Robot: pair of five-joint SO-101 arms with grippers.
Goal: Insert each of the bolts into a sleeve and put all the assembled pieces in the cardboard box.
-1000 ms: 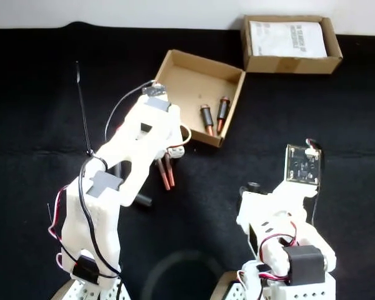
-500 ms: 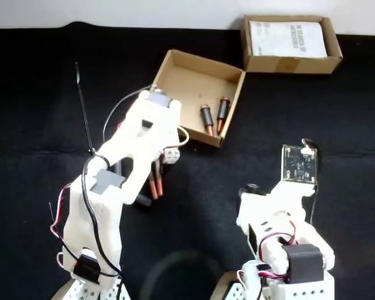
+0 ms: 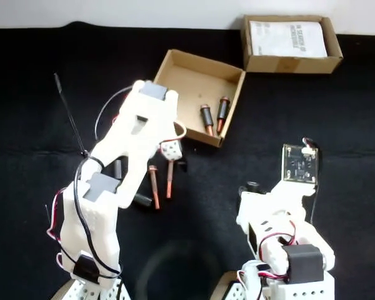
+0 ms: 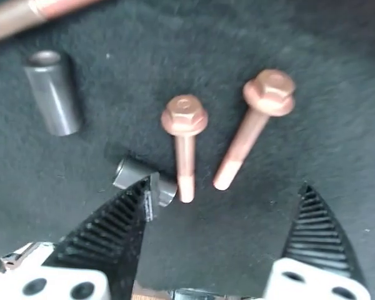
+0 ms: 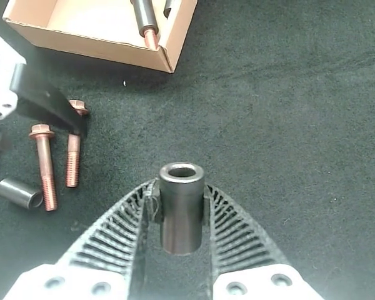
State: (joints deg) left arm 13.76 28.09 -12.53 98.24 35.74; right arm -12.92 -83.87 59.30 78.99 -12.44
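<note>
1. My tabletop (image 3: 344, 131) is covered in black cloth, and a strip of pale wall (image 3: 112, 11) runs along its far edge.
2. The open cardboard box (image 3: 186, 84) sits at the far middle, turned at an angle. A second box (image 3: 292, 64) with a white sheet inside stands beyond it to the right.
3. Two assembled pieces (image 3: 207, 119) lie side by side in the cardboard box, close to its near wall. Their long axes run far to near, with the bare copper tips toward the arm bases.
4. Two loose bolts (image 3: 154, 186) lie flat on the cloth just in front of the box. They are nearly parallel, hex heads toward the box and shank ends toward the bases.
5. My left gripper (image 4: 225, 187) hangs over those bolts, jaws spread wide with nothing between them.
6. A short sleeve (image 4: 140, 177) lies on its side just beside one bolt's tip, partly behind a finger. A longer sleeve (image 4: 53, 94) lies apart from it.
7. My right gripper (image 5: 180, 190) is clamped on a held sleeve (image 5: 181, 219) over bare cloth, right of the bolts. Its long axis is roughly upright and its open bore faces the wrist camera.
</note>
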